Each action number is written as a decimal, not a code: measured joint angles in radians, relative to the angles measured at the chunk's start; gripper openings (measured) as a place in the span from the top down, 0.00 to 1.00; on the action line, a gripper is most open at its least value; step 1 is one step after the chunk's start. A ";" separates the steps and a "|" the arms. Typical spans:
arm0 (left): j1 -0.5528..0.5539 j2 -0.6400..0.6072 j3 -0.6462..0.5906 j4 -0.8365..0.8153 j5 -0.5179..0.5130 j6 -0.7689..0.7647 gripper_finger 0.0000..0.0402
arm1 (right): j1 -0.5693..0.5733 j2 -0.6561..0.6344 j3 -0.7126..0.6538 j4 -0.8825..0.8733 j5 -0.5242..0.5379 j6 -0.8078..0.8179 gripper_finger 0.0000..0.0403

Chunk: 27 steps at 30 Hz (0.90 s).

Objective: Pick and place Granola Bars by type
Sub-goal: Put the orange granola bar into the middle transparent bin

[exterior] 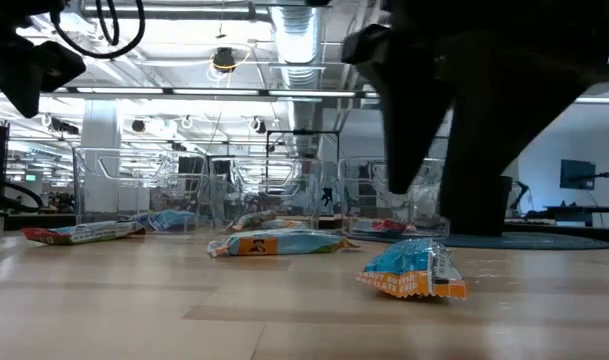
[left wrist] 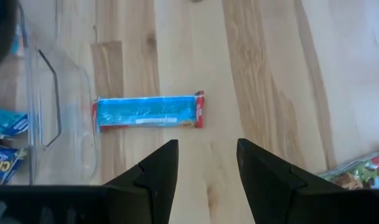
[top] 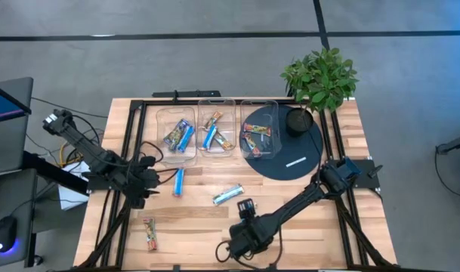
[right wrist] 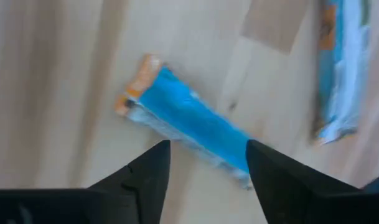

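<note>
Our right gripper (right wrist: 208, 165) hangs with fingers spread over a blue granola bar (right wrist: 186, 121) at the table's six o'clock, aligning to grab; the left gripper (left wrist: 206, 165), fingers apart, faces another blue bar (left wrist: 149, 112) at nine o'clock.

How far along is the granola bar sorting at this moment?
Partly done: all three clear bins already hold bars. In hand: nothing; the right pincer is open over a blue bar, the left pincer open near another blue bar. Left: those two, a third blue bar and a green-and-red bar.
</note>
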 joint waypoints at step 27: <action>-0.113 0.004 -0.074 0.114 -0.049 -0.065 0.60 | -0.091 0.006 -0.067 0.015 -0.023 -0.397 0.43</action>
